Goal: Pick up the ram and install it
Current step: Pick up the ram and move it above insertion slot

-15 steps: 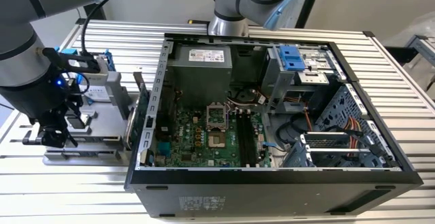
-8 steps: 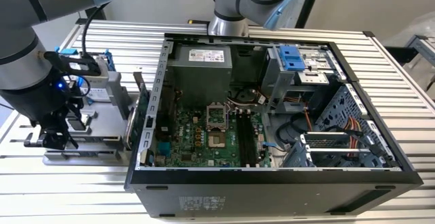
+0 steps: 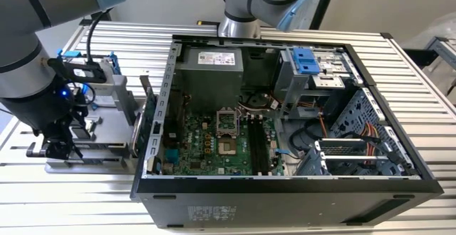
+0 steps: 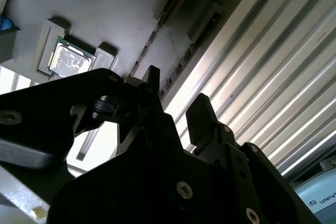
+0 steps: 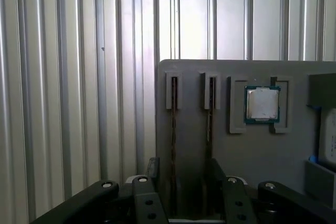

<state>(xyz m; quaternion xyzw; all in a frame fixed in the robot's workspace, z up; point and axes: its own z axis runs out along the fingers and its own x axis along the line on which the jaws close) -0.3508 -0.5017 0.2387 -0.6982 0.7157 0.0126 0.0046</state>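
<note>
Two ram sticks stand on edge in narrow slots of a grey parts tray (image 5: 252, 150): one ram stick (image 5: 173, 129) and a second ram stick (image 5: 210, 114), both seen edge-on as thin dark strips. My gripper (image 5: 184, 170) hovers open just above the tray. The first stick's line runs between the fingers, while the second lies close to one fingertip (image 5: 215, 169). The second wrist view shows the gripper (image 4: 176, 90) from the side, with both strips beyond it, one of them a ram stick (image 4: 152, 38). In the exterior view, the gripper (image 3: 57, 149) is low over the tray at that view's left.
A square silver processor chip (image 5: 262, 103) lies in a tray pocket beside the sticks. The open computer case (image 3: 285, 187) sits at the exterior view's right of the tray, its motherboard's black slots (image 3: 258, 144) exposed. A green expansion card (image 3: 151, 118) stands upright between tray and case. A ribbed metal table (image 5: 79, 103) lies underneath.
</note>
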